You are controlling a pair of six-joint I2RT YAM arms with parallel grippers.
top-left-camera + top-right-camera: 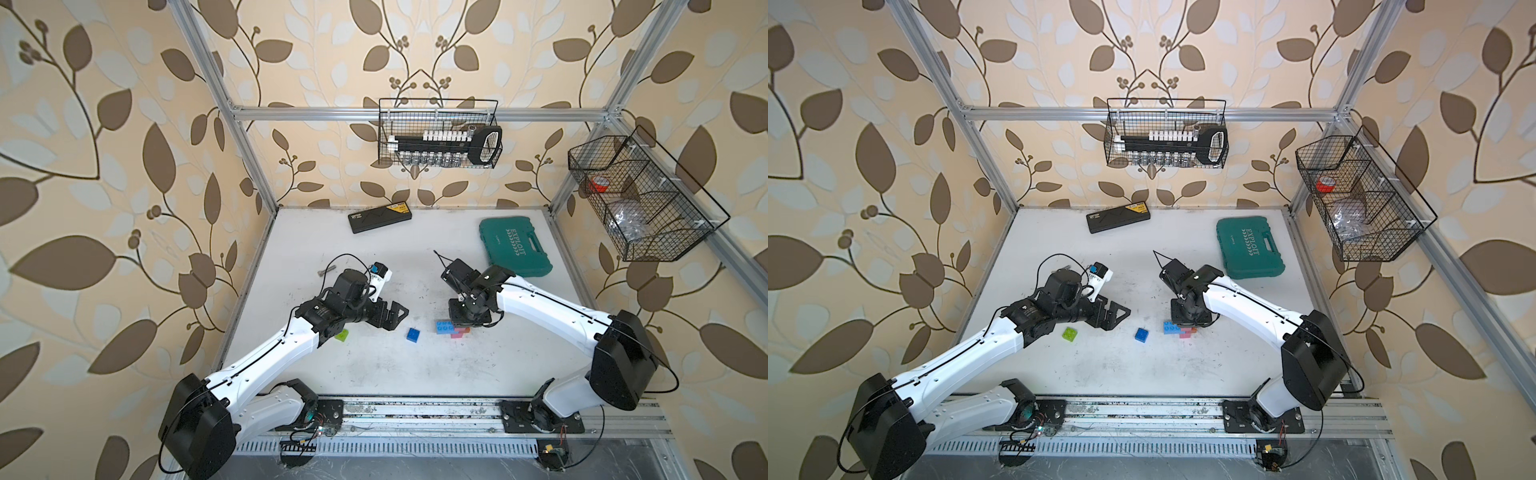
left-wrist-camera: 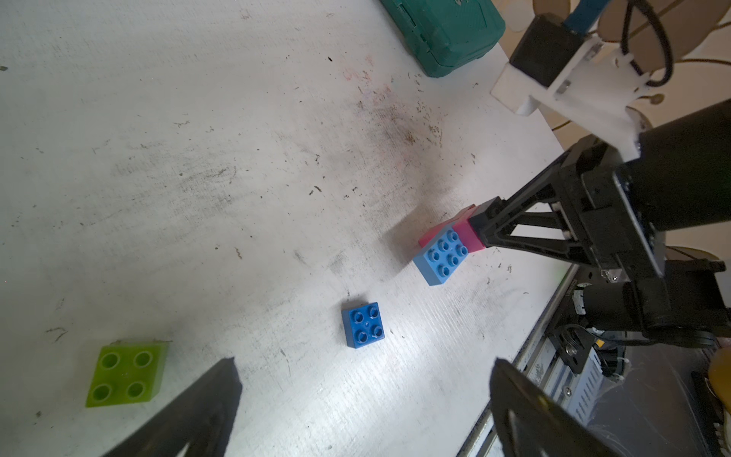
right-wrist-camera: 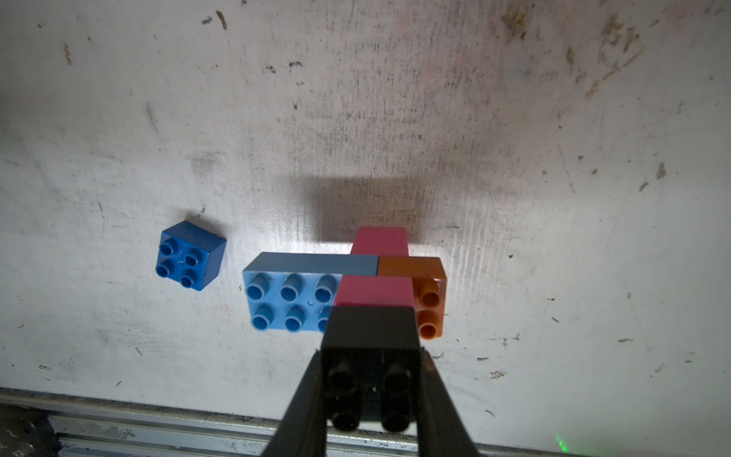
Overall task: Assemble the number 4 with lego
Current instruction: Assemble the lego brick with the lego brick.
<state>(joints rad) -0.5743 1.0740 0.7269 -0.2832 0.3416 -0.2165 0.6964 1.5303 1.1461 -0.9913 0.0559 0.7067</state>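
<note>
Right claw (image 3: 371, 364) is clamped tight on the black brick (image 3: 372, 336), which is butted up against a pink brick (image 3: 374, 291) of the half-built 4 (image 1: 451, 329). That sits just right of centre in both top views, low on the desk (image 1: 374, 374). The clump also has the long light blue brick (image 3: 292, 292), an orange brick (image 3: 429, 294) on its end and a second pink brick (image 3: 379, 241) poking out the other side. Left claw (image 1: 397, 318) hangs wide open, nothing in it, left of centre. The dark blue brick (image 1: 413, 335) lies loose just left of the clump, with a lime green brick (image 1: 1069, 334) further left by the left arm. The teal case (image 1: 515, 245) is way off at the upper right.
</note>
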